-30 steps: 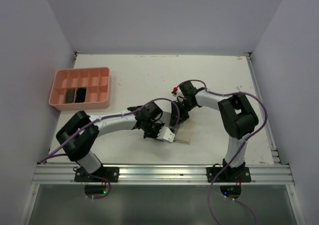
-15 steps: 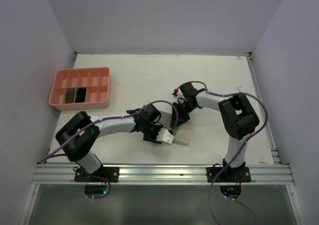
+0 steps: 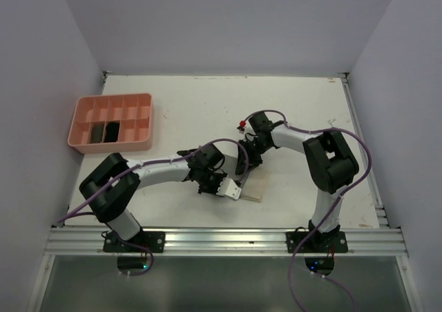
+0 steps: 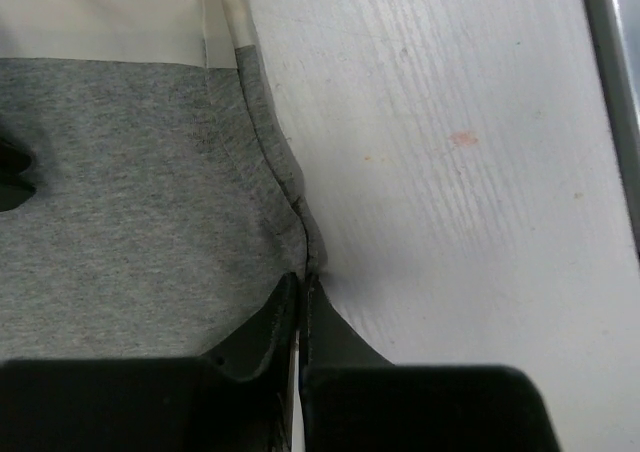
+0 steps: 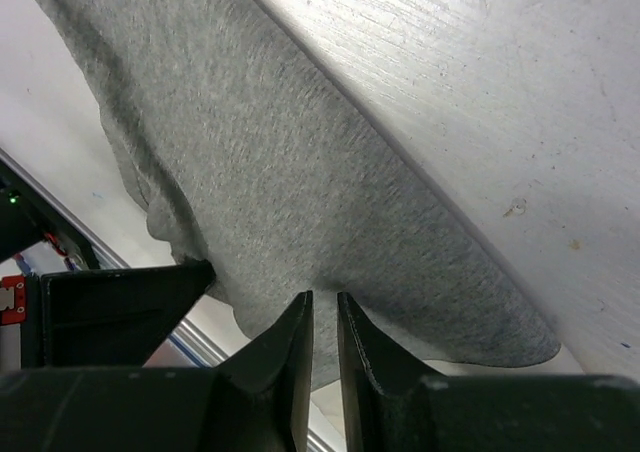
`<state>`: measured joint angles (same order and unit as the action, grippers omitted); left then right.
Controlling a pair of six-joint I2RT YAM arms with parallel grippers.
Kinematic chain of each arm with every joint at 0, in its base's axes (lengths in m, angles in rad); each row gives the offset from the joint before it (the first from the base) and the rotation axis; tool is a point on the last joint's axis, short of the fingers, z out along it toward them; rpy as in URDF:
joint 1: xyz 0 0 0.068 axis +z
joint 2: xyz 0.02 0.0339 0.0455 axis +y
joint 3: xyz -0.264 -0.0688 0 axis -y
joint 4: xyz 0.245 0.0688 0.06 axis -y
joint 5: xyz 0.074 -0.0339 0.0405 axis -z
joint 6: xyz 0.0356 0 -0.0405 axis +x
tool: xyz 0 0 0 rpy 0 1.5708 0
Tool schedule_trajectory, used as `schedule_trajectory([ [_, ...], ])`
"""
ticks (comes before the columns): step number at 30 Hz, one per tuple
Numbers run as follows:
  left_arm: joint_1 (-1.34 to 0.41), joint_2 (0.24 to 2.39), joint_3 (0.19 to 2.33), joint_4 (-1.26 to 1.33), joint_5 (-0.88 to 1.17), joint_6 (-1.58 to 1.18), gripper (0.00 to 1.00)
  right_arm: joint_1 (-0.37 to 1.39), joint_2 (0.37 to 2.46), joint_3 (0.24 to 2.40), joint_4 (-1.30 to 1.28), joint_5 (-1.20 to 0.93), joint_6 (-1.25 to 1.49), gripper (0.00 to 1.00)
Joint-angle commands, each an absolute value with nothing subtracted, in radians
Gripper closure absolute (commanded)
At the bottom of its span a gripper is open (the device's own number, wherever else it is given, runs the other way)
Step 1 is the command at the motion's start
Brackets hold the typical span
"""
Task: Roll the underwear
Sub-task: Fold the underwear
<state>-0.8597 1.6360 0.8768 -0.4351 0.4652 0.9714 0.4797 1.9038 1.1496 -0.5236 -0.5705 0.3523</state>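
A grey underwear [image 3: 255, 190] with a cream waistband lies flat on the white table, near the front middle. My left gripper [image 3: 237, 190] sits at its left edge. In the left wrist view the jaws [image 4: 302, 284] are shut, with the hem of the grey cloth [image 4: 130, 192] running into their tips. My right gripper [image 3: 250, 161] is at the far edge of the same piece. Its narrow jaws [image 5: 325, 300] are slightly open at the grey fabric [image 5: 260, 162].
A pink compartment tray [image 3: 81, 112] stands at the back left, with dark rolled pieces [image 3: 103, 130] in two compartments. A metal rail [image 3: 221, 239] runs along the table's front edge. White walls close in the left, right and back.
My left gripper went from nearly closed to fully shut at the cloth's edge. The right gripper stayed in place, still slightly open at the fabric.
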Motion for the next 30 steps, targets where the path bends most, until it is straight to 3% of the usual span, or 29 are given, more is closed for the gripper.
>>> schedule_trajectory([
  [1,-0.864,1.635,0.951,-0.584,0.508,0.992,1.0,0.491,1.914,1.18,-0.546,-0.591,0.308,0.81],
  [6,-0.862,1.631,1.06,-0.702,0.532,0.986,1.0,0.518,1.927,1.135,-0.545,-0.609,0.295,0.82],
  [15,-0.816,1.723,1.17,-0.693,0.538,0.948,1.0,0.568,1.885,1.12,-0.567,-0.62,0.288,0.82],
  [24,-0.761,1.782,1.195,-0.687,0.571,0.954,1.0,0.512,1.827,1.272,-0.638,-0.508,0.31,0.82],
  [30,-0.752,1.784,1.209,-0.698,0.58,0.968,1.0,0.483,1.913,1.376,-0.672,-0.499,0.284,0.82],
])
